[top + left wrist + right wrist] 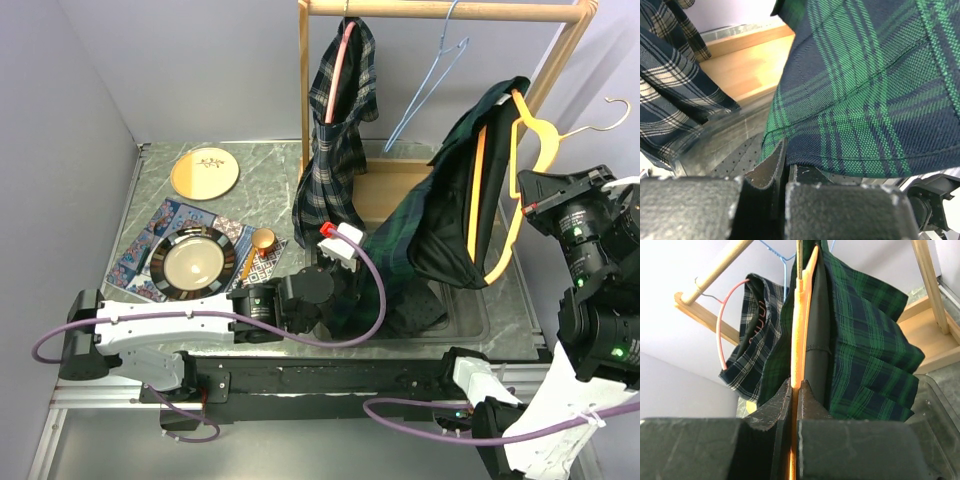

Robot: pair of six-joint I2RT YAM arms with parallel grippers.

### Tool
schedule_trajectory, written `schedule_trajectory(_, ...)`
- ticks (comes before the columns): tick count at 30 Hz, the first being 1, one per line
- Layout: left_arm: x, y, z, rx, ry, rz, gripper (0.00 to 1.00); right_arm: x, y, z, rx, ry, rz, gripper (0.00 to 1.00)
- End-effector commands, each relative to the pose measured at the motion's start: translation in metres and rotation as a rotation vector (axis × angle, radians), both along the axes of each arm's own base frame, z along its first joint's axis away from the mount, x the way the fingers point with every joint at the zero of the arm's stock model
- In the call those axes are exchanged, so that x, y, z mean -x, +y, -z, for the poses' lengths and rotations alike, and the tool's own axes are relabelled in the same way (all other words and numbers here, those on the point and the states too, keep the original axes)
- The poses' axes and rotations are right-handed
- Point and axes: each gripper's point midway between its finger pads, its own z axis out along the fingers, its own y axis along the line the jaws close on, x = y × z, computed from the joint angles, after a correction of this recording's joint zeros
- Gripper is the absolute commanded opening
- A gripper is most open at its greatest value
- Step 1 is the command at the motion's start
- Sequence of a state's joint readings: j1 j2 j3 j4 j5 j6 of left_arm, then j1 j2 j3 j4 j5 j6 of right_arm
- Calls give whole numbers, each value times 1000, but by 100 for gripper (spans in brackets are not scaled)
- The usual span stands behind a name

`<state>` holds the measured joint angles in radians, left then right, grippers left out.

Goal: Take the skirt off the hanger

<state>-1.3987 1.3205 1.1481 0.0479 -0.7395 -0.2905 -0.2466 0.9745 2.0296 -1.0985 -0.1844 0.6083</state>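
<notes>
Above marble table (pixel 262 180), green-plaid skirt (pixel 440 205) drapes orange hanger (pixel 478 190).

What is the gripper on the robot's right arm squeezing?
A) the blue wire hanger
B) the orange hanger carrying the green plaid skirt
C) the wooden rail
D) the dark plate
B: the right wrist view shows the right gripper shut on the orange hanger, with the green plaid skirt draped over it.

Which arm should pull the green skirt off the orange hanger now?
Left. The left claw is shut on the green skirt at its hem, while the right claw clamps the orange hanger and probably serves best as the anchor.
</notes>
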Motion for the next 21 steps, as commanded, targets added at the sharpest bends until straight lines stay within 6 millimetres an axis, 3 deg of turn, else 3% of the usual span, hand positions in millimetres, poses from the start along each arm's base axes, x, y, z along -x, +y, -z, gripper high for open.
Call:
schedule_trajectory(1, -16, 18, 3, -3, 19, -64, 1, 18, 4, -52, 68, -190, 0, 0)
schedule_trajectory(3, -19, 19, 5, 1, 29, -71, 1, 21, 8, -46, 64, -179, -19, 0)
schedule_trajectory(5, -22, 17, 6, 3, 48, -65, 1, 39, 23, -35, 49, -183, -76, 0)
schedule_trajectory(6, -24, 18, 8, -6, 55, -64, 1, 30, 26, -10, 15, -118, -105, 0)
schedule_trajectory(7, -25, 17, 9, -9, 56, -58, 1, 47, 35, -5, -5, -148, -131, 0)
schedule_trajectory(8, -26, 15, 9, -11, 59, -52, 1, 51, 43, 4, -18, -139, -173, 0)
schedule_trajectory(9, -28, 14, 10, -20, 65, -45, 1, 47, 45, 22, -49, -96, -185, 0)
schedule_trajectory(14, -33, 4, -2, -17, 62, -46, 1, 57, 42, 59, -43, -26, -161, 0)
schedule_trajectory(19, -46, 10, 0, -42, 86, -130, 1, 69, 49, 82, -13, 56, -215, 0)
schedule_trajectory(21, -50, 12, 5, -25, 113, -143, 1, 75, 50, 82, 11, 81, -223, 0)
